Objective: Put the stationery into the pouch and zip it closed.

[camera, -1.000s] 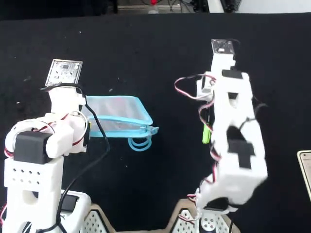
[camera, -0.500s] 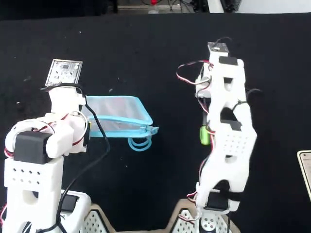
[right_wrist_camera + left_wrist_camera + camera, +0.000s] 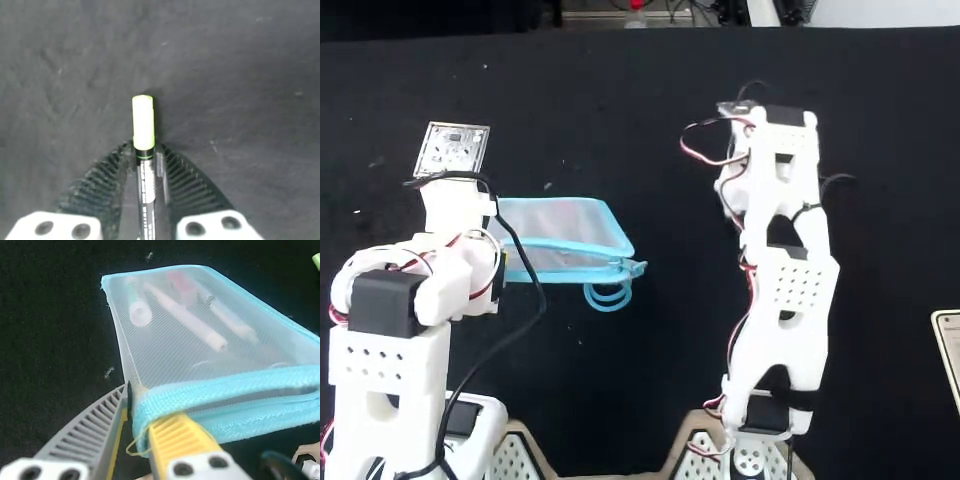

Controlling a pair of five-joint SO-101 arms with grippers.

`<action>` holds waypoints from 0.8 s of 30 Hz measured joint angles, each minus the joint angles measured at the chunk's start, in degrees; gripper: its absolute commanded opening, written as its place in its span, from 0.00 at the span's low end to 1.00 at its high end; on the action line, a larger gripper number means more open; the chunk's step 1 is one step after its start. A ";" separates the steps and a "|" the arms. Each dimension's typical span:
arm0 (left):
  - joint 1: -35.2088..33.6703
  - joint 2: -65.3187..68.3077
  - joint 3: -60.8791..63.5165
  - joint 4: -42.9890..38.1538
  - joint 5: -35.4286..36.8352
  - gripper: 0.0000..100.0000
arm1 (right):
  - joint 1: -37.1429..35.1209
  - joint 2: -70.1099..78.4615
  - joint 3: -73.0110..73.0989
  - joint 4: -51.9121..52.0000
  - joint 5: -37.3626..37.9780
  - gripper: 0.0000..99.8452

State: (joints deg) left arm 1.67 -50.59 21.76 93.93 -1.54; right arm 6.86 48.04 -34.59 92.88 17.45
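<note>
Swinging across from its lean toward the bench's right side, the right arm (image 3: 780, 290) now stands straighter and nearer the middle, and it covers the spot where a lime-green tip showed beside it a second ago. The left arm and the translucent ribbed plastic pouch with turquoise zip edging (image 3: 560, 235) have not shifted.

The right hand (image 3: 144, 150) is closed on a black-barrelled marker with a lime-green cap (image 3: 142, 120), cap pointing out past the fingertips, above the black cloth-covered bench (image 3: 620, 100). The left hand (image 3: 137, 407) pinches one corner of the pouch at the zip end, holding it up off the bench. Several pens, among them a long white pen (image 3: 185, 317), already lie inside.

The step in hand looks like grasping the marker to load it. Next, the right hand must cross to the turquoise zip band (image 3: 240, 390), which seems parted, line the marker up with that slit and slide it in cap first while the left hand holds the corner. Zipping comes after.
</note>
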 measured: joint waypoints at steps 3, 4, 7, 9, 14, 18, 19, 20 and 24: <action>0.00 0.00 0.00 0.00 0.00 0.03 | -1.14 -3.87 6.33 -2.02 1.49 0.01; 0.00 0.00 0.00 0.00 0.00 0.03 | -1.76 -6.24 9.76 -3.52 2.11 0.01; 0.00 0.00 0.00 0.00 0.00 0.03 | -4.04 -15.74 23.38 -11.60 3.69 0.01; 0.00 0.00 0.00 0.00 0.00 0.03 | -5.54 -23.65 34.73 -18.11 4.04 0.01; 0.00 0.00 0.00 0.00 0.00 0.03 | -6.07 -43.43 59.69 -31.91 4.04 0.14; 0.00 0.00 0.00 0.00 0.00 0.03 | -6.15 -50.64 66.46 -33.23 4.04 0.14; 0.00 0.00 0.00 0.00 0.00 0.03 | -6.15 -50.81 66.55 -33.32 4.04 0.14; 0.00 0.00 0.00 0.00 0.00 0.03 | -6.15 -50.81 66.55 -33.32 4.04 0.14; 0.00 0.00 0.00 0.00 0.00 0.03 | -6.51 -50.37 66.37 -34.02 3.78 0.14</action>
State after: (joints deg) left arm 1.67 -50.59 21.76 93.93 -1.54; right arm 0.35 -2.33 31.78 58.86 21.23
